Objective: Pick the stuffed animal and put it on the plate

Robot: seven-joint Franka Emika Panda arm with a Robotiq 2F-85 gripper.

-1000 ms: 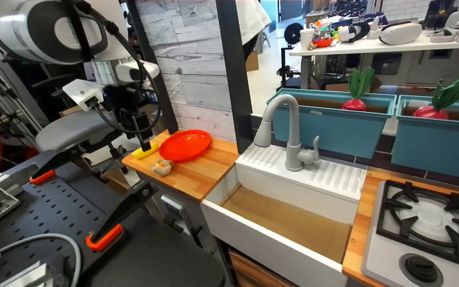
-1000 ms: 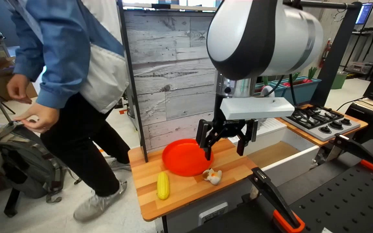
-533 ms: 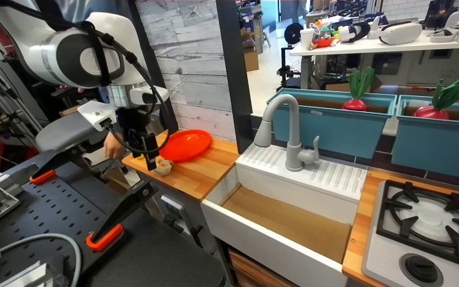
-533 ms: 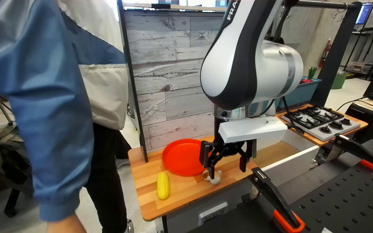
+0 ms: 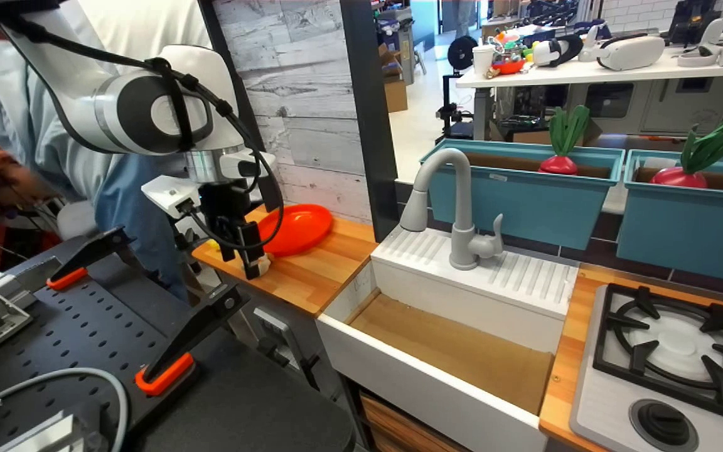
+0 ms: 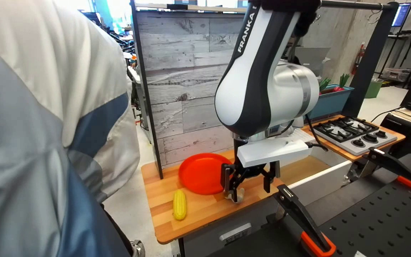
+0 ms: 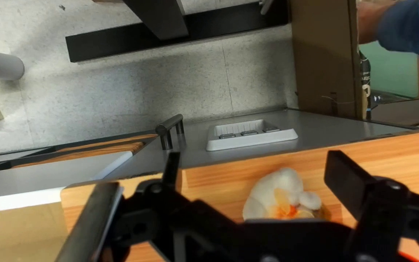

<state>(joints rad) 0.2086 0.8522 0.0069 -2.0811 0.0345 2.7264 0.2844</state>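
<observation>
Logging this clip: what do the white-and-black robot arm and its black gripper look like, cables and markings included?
The arm has smooth, rounded white shells with black panels, a silvery-grey band and "FRANKA" lettering. A thick black cable is strapped along it. A white, box-like housing sits above the gripper, which is matt black with exposed jointed links and two slim angular jaws.

Above the black gripper (image 6: pixel 250 194) sits a white block (image 6: pixel 273 152), then the white arm (image 6: pixel 253 84), black-striped, lettered FRANKA; a black cable (image 5: pixel 224 108) loops beside the gripper.
</observation>
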